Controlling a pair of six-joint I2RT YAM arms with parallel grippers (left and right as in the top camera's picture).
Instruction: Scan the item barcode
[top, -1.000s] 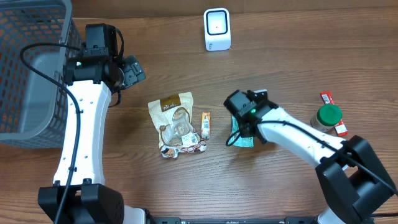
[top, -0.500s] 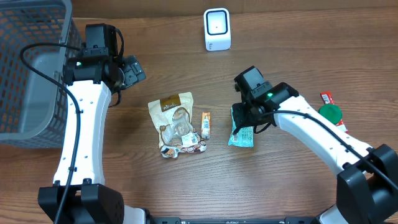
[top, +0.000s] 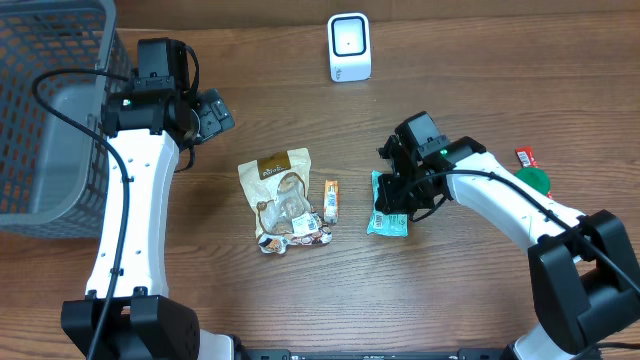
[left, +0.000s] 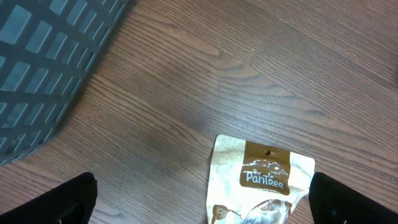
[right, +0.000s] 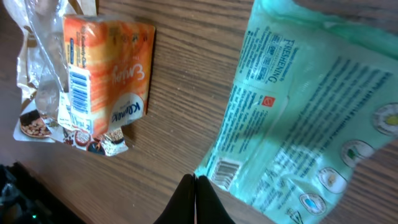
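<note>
– Brown wooden table (top: 480, 60), seen from above. What's on it, by count?

– One white scanner (top: 349, 47) at the far edge and one grey mesh basket (top: 50, 110) at the left. One tan pouch (top: 283, 195) lies mid-table, with one small orange packet (top: 331, 200) just beside its right side and one teal packet (top: 388, 218) near that. At the right are one green-lidded jar (top: 533, 180) and one red wrapper (top: 526, 157).

– And the two arms?

– The left gripper (top: 205, 115) hangs beside the basket, jaws spread wide with nothing between them (its wrist camera shows the tips at the two bottom corners). The right gripper (top: 400, 190) is down over the teal packet's upper end, jaws pressed together.

– Holding it?

– Cannot tell. From the right wrist the closed tips meet at the packet's lower-left edge, beside a barcode (right: 225, 169). Whether any film is pinched isn't visible.

– Any other barcode?

– A second barcode (right: 78, 87) shows on the orange packet's side.

– What's in the way?

– The right arm (top: 500, 205) crosses the jar and hides part of it, and the gripper covers the packet's top from above. The scanner stands well apart from the teal packet.
</note>
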